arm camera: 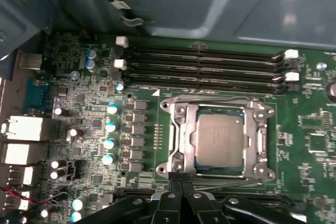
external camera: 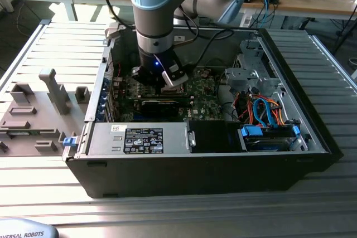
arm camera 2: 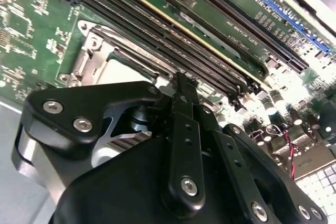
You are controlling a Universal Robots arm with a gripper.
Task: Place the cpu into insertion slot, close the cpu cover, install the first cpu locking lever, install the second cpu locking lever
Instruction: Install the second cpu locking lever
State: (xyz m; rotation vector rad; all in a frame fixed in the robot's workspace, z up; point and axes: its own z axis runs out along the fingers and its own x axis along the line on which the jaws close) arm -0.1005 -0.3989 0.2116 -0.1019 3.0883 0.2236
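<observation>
Gripper at the socket's edge, cpu seated under the closed cover.

In the first wrist view the cpu (arm camera: 219,141) lies in the insertion slot (arm camera: 185,141) with the cpu cover (arm camera: 260,142) down; the gripper (arm camera: 181,179), fingers pressed together, touches the frame's edge. The exterior view shows the open computer case (external camera: 312,132) around the arm.

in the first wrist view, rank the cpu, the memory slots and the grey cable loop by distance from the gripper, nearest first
1. the cpu, seated in its socket just past the gripper tips
2. the memory slots, beyond the socket
3. the grey cable loop, against the case wall
</observation>
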